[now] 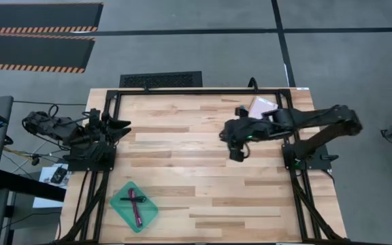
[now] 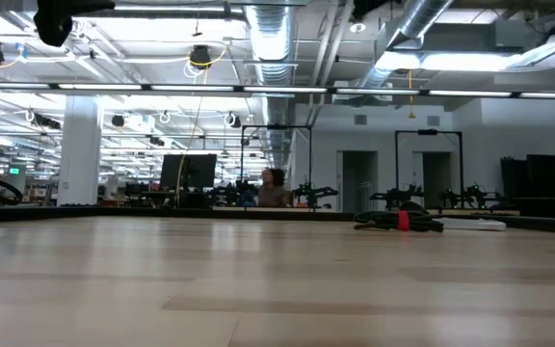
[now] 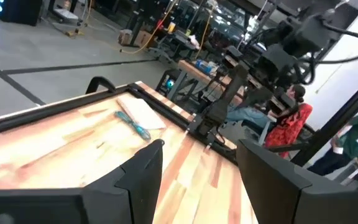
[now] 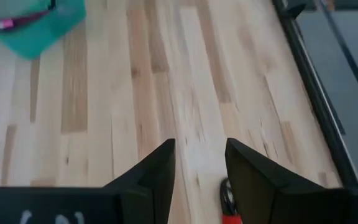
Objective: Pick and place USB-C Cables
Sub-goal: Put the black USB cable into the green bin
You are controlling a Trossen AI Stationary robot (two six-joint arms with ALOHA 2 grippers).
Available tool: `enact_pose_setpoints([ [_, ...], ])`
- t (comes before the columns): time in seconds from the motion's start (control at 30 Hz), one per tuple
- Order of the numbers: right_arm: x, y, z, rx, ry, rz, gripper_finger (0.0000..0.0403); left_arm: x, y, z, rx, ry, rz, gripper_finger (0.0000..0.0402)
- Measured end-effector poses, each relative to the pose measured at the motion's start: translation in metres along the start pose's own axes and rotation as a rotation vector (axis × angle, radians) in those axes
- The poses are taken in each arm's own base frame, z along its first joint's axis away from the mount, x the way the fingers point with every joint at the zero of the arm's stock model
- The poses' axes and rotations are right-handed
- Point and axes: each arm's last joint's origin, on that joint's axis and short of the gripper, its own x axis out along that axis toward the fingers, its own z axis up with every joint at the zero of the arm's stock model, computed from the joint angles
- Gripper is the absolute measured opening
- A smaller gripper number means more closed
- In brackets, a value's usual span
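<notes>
Right gripper [image 1: 237, 154] over mid-right of the pale butcher-block wooden table [image 1: 182, 170], dark fingers parted with mostly bare wood between them, grasping nothing; the short black cable with a red band [image 4: 229, 208] lies just beside its right-hand finger, between the two, so the coming move looks to turn on a small sideways shift; long axis cannot be told, too little shows.

Left gripper [image 1: 118, 131] waits at the far-left edge, fingers spread, empty; right arm clearly nearer.

Flat green tray [image 1: 122, 207] at near left already holds a magenta cable [image 1: 135, 208], lying near-to-far.

Left wrist view alone shows a teal cable [image 3: 133, 124] beside a white-pink flat packet [image 3: 143, 113]; the high view hides that cable.
</notes>
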Motion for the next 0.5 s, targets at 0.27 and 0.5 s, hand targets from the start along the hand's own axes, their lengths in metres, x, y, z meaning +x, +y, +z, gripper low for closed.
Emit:
enact_pose_setpoints([
  [0.27,0.021,-0.023,-0.071,0.168,-0.128,-0.030,0.0166,0.000,0.001,-0.002,-0.002,0.018,0.010,0.0194],
  [0.5,0.048,-0.034,-0.123,0.337,-0.046,-0.076,0.0180,0.000,0.003,-0.004,0.013,0.026,0.037,0.0194],
])
